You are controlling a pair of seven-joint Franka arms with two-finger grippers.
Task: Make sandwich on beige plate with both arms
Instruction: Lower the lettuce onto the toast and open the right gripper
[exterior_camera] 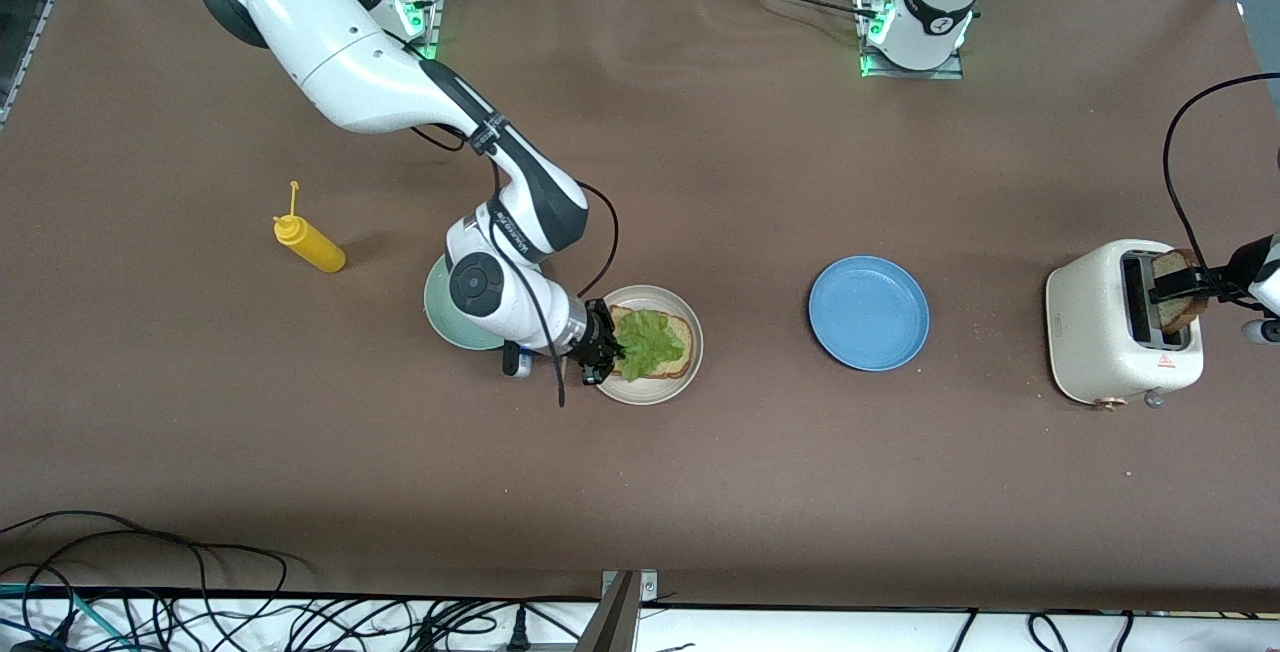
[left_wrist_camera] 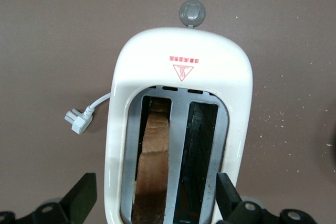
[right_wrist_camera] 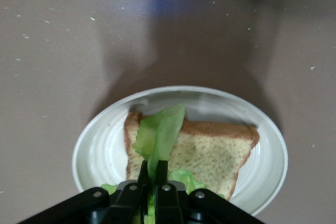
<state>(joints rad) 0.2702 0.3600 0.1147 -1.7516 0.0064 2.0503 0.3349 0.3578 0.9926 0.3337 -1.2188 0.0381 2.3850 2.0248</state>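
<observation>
On the beige plate lies one slice of bread with a ruffled green lettuce leaf on top. My right gripper is low over the plate's edge, shut on the lettuce leaf. A second bread slice stands upright in one slot of the white toaster. My left gripper hovers over the toaster, open wide, its fingers on either side of that slice without touching it.
A mint-green plate lies beside the beige plate, partly under the right arm. A blue plate sits between the beige plate and the toaster. A yellow squeeze bottle stands off to the side of the right arm, away from its gripper. The toaster's plug rests on the table.
</observation>
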